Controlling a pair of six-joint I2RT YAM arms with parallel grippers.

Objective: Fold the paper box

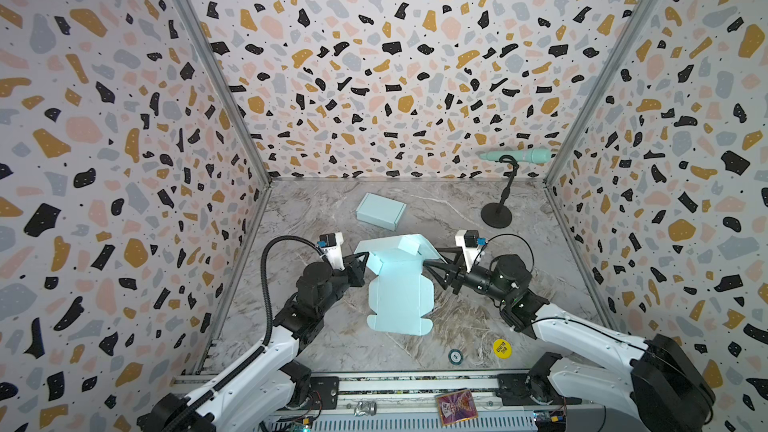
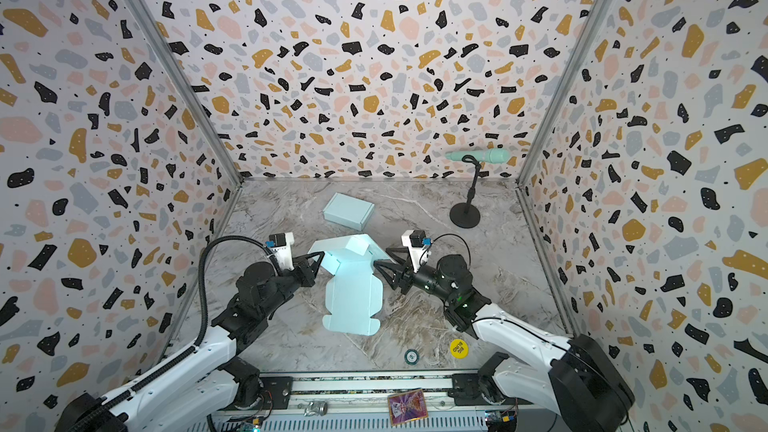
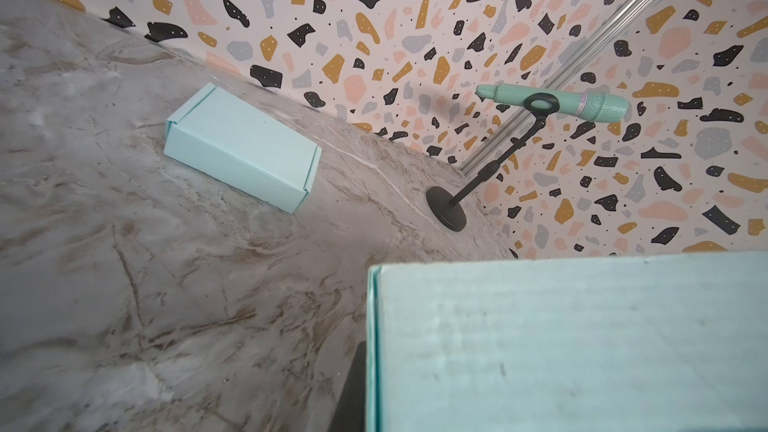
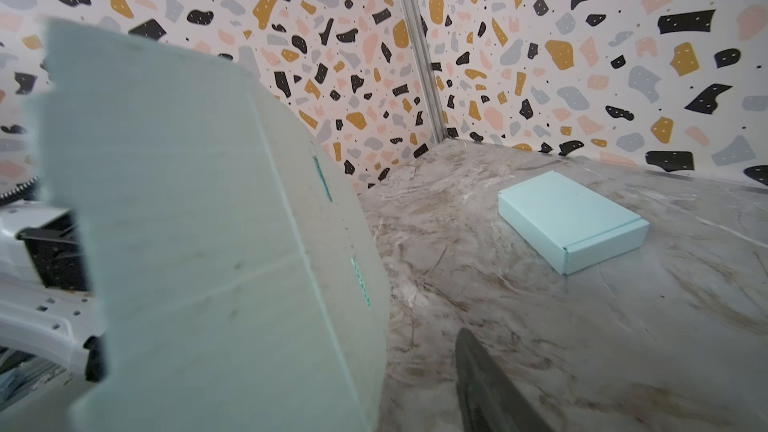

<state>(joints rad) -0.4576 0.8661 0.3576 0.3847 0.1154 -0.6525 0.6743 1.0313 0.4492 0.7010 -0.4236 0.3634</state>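
Note:
The paper box (image 1: pixel 401 297) is a pale blue cardboard blank over the middle of the marble table in both top views (image 2: pixel 353 297). Its near half hangs unfolded in the air and its far half is raised and partly folded. My left gripper (image 1: pixel 365 261) is shut on the blank's left side flap. In the left wrist view that flap (image 3: pixel 561 347) fills the lower right, with one dark finger (image 3: pixel 353 388) beside its edge. My right gripper (image 1: pixel 428 264) is open at the right side flap. In the right wrist view that flap (image 4: pixel 187 222) hides one finger, and the other finger (image 4: pixel 478 384) stands apart from it.
A finished pale blue box (image 1: pixel 380 210) lies farther back. A mint microphone (image 1: pixel 515 155) on a black stand (image 1: pixel 496 216) is at the back right. A yellow chip (image 1: pixel 502 348) and a small teal chip (image 1: pixel 456 356) lie near the front edge. Patterned walls close three sides.

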